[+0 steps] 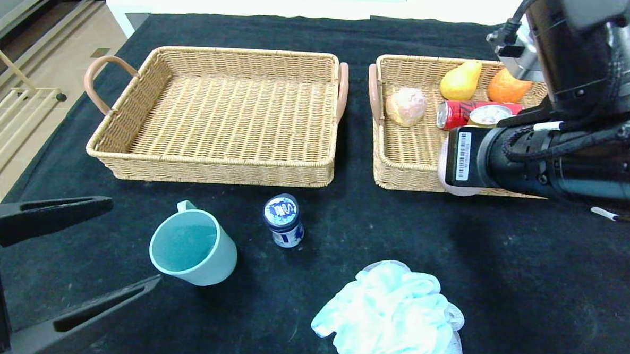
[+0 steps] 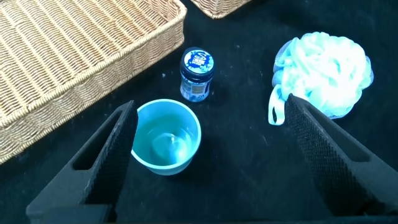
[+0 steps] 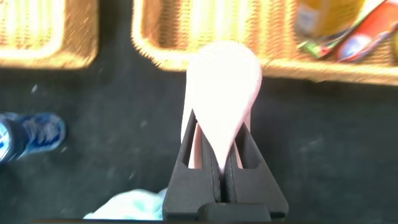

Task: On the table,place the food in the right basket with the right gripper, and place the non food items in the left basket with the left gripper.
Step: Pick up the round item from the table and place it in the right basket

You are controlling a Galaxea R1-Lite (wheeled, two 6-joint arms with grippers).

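My right gripper point(image 3: 221, 134) is shut on a smooth pale pink item point(image 3: 222, 87) and holds it at the front rim of the right basket point(image 1: 400, 173). In the head view only the item's edge point(image 1: 449, 175) shows beside my wrist. That basket holds a pear point(image 1: 460, 81), an orange point(image 1: 506, 87), a pinkish round food point(image 1: 406, 106) and a red can point(image 1: 474, 114). My left gripper point(image 1: 131, 242) is open and empty, low at the front left, its fingers either side of the teal cup point(image 1: 192, 249). The left basket point(image 1: 217, 167) is empty.
A small blue-capped bottle point(image 1: 284, 221) stands right of the cup. A light-blue bath puff point(image 1: 391, 316) lies at the front centre. A black cloth covers the table point(image 1: 528, 277). A thin white piece at the right is part of my right arm.
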